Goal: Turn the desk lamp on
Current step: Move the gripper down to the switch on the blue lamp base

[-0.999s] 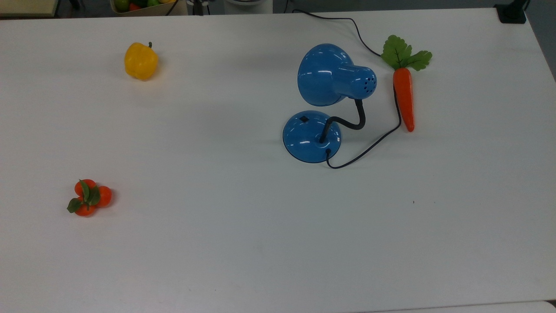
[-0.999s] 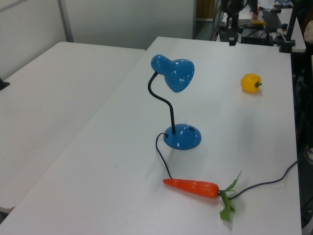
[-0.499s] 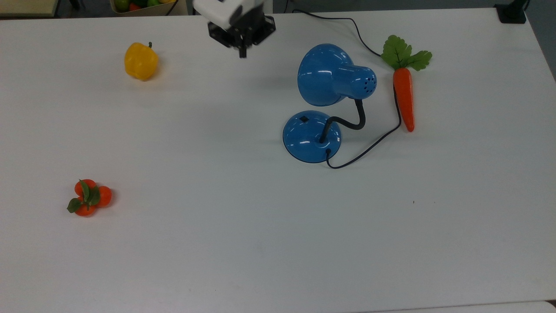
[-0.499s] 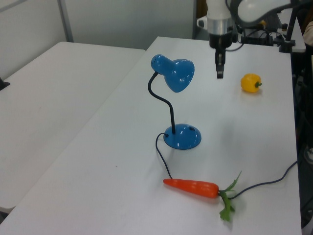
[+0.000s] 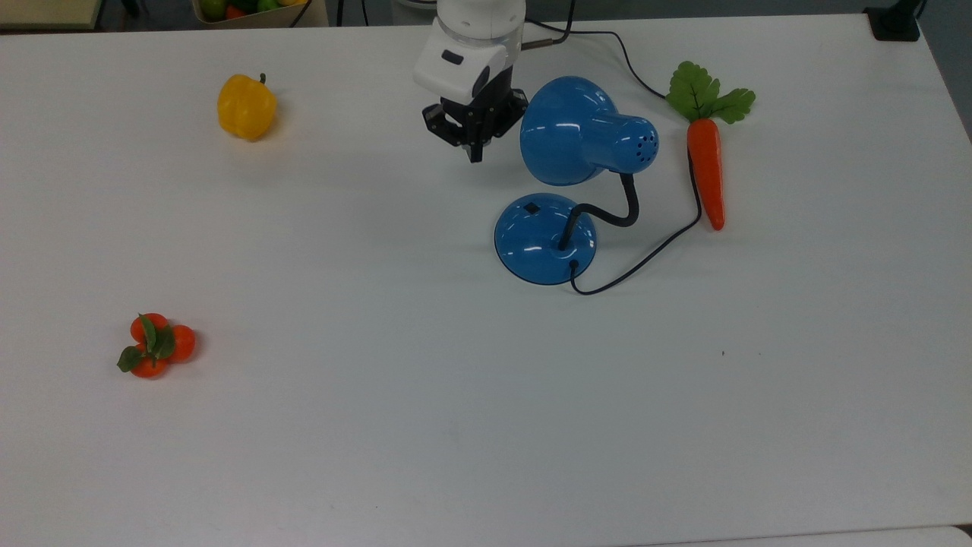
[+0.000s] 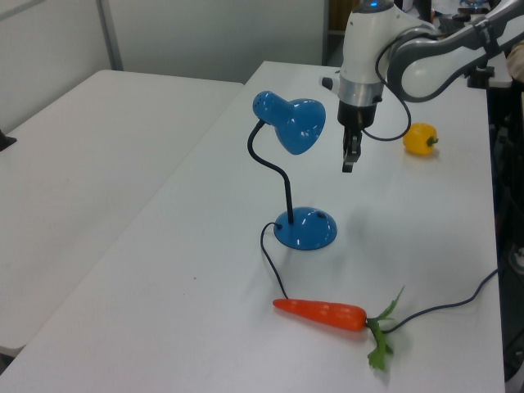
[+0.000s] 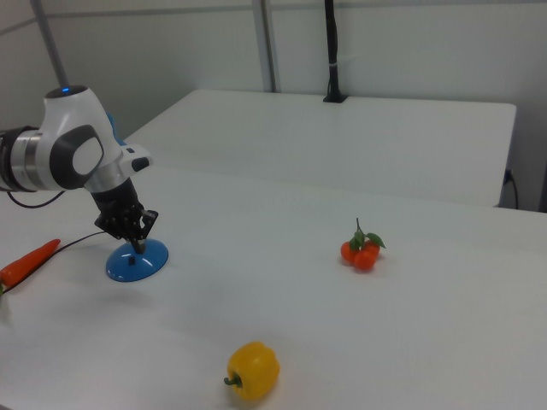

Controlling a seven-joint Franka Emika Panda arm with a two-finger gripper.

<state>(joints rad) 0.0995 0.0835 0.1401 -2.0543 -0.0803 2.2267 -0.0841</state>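
A glossy blue desk lamp (image 5: 566,175) with a dome shade, black bendy gooseneck and round domed base stood right of centre on a white table (image 5: 380,425) in the top view. A small black switch (image 5: 532,207) sat on the base's upper side, facing the shade. The white arm's black gripper (image 5: 475,156) hung above the table just beside the shade, at the top view's left, fingers pressed together into one point, holding nothing.

The lamp looked light and slippery, and its neck would likely flex, so a straight downward press on the switch seemed safer than any grip. The shade overhung part of the base, narrowing the approach. An orange toy carrot (image 5: 706,178) lay over the thin black cord (image 5: 645,258); a yellow pepper (image 5: 246,106) and tangerines (image 5: 154,346) sat well apart.
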